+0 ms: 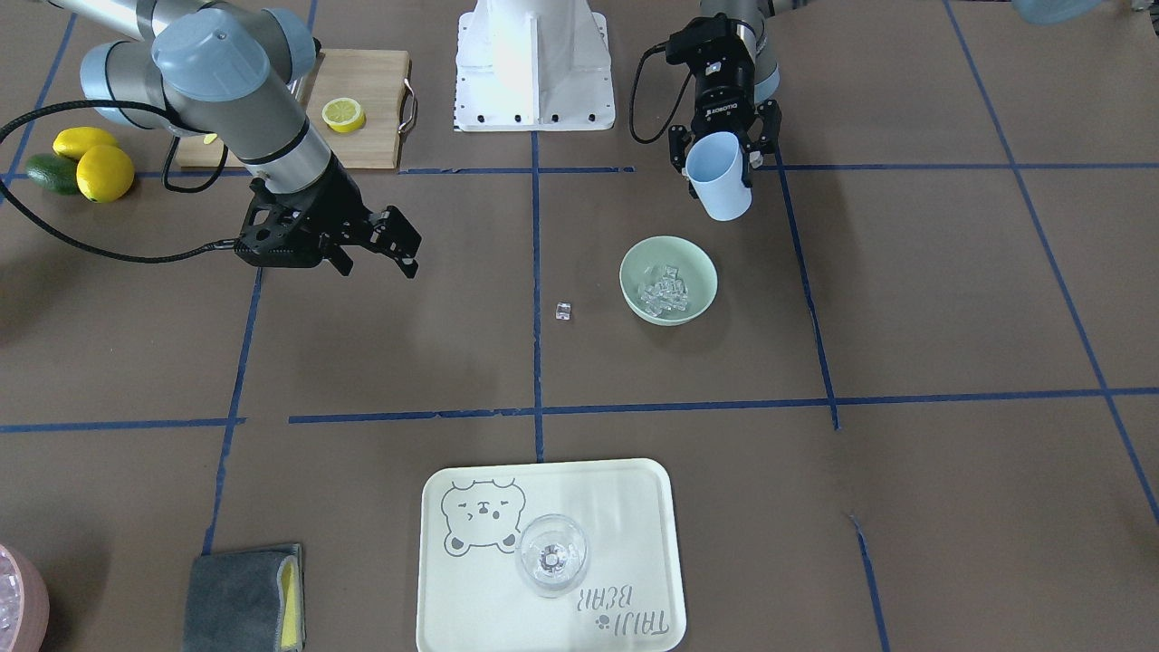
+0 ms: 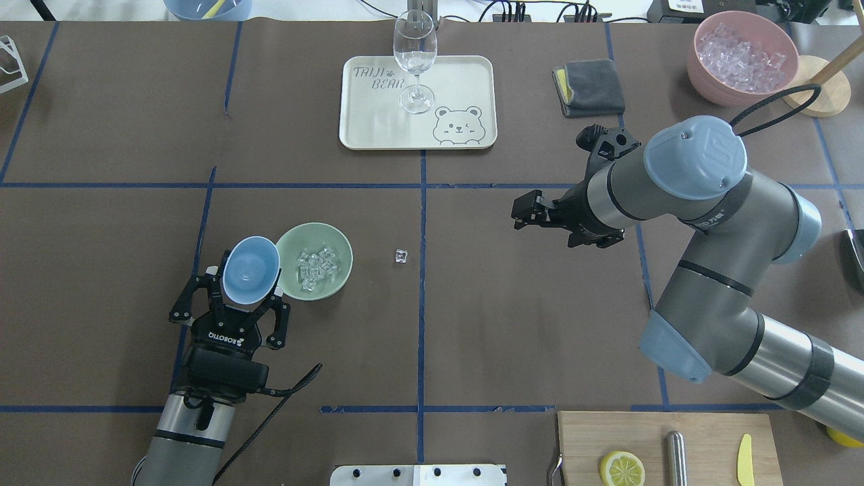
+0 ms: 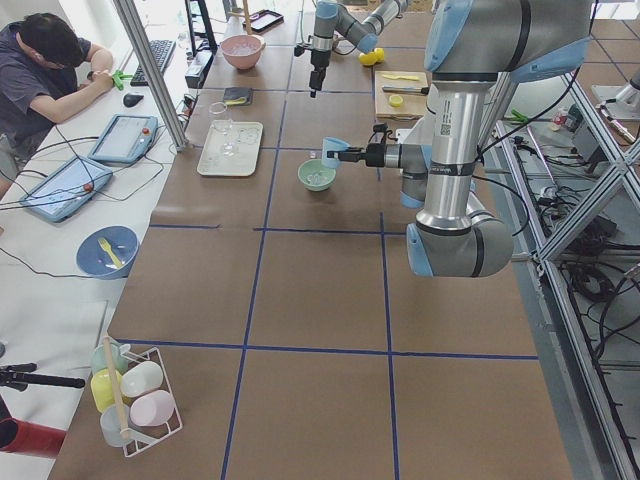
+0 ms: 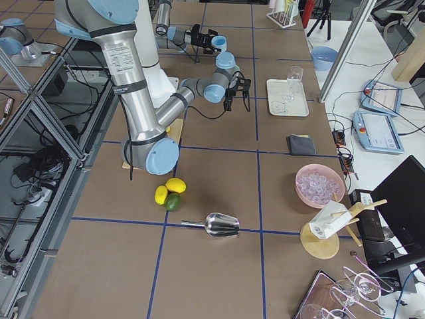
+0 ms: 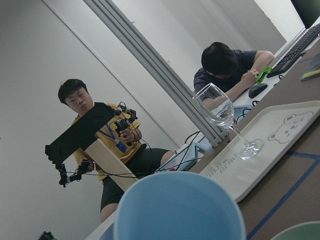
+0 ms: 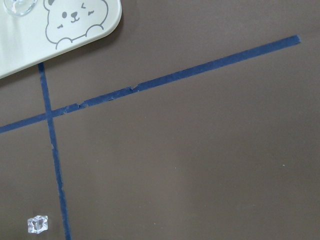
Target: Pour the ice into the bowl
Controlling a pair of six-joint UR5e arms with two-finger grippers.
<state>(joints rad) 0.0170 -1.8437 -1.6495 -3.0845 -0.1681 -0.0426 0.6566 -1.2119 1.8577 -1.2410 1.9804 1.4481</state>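
Note:
The pale green bowl (image 2: 341,251) stands left of the table's centre and holds a heap of clear ice cubes (image 2: 317,264); both also show in the front view, the bowl (image 1: 634,261) and the ice (image 1: 665,292). One stray cube (image 2: 401,256) lies on the table right of the bowl and shows in the right wrist view (image 6: 37,224). My left gripper (image 2: 246,289) is shut on a light blue cup (image 2: 250,268), held tilted just beside the bowl's near-left rim; the cup's inside looks empty. My right gripper (image 2: 525,210) is open and empty, hovering right of centre.
A cream tray (image 2: 466,74) with a wine glass (image 2: 414,50) sits at the far middle. A grey cloth (image 2: 590,86) and a pink container of ice (image 2: 739,54) are at the far right. A cutting board (image 2: 702,425) with a lemon half is near right.

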